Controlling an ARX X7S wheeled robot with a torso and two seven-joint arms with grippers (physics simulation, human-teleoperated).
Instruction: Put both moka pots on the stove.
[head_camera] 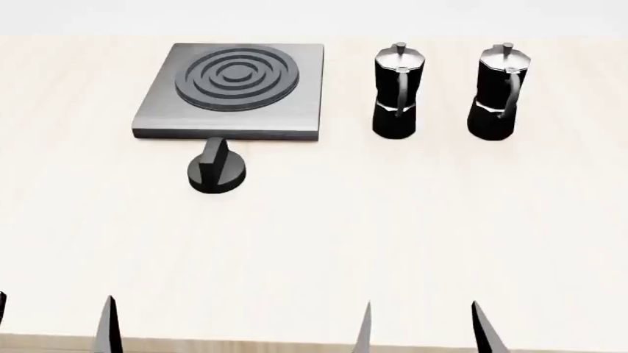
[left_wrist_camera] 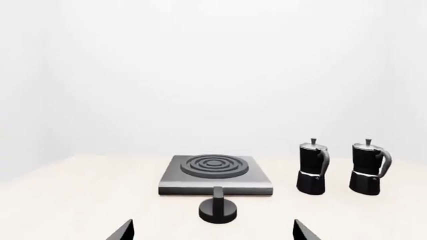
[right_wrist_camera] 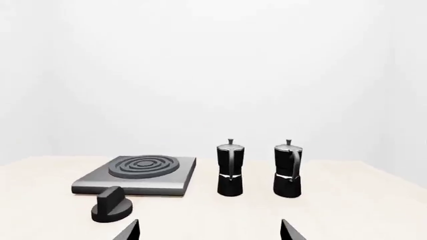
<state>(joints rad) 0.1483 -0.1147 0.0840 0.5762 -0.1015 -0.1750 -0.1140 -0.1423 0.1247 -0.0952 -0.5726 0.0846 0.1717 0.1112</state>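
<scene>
Two black moka pots stand upright side by side on the pale table, right of the stove: the nearer-to-stove pot [head_camera: 398, 92] [left_wrist_camera: 312, 169] [right_wrist_camera: 230, 169] and the far right pot [head_camera: 501, 92] [left_wrist_camera: 369, 169] [right_wrist_camera: 287, 170]. The grey stove [head_camera: 294, 103] [left_wrist_camera: 257, 182] [right_wrist_camera: 183, 177] with its ring burner lies flat at the back left and carries nothing. My left gripper [head_camera: 54, 323] [left_wrist_camera: 212, 231] is open and empty near the table's front edge, facing the stove. My right gripper [head_camera: 422, 327] [right_wrist_camera: 208, 231] is open and empty at the front, facing the pots.
A black round knob [head_camera: 217, 170] [left_wrist_camera: 217, 208] [right_wrist_camera: 111, 206] sits on the table just in front of the stove. The table's front edge [head_camera: 294, 344] runs along the bottom of the head view. Bare tabletop lies between the grippers and the objects.
</scene>
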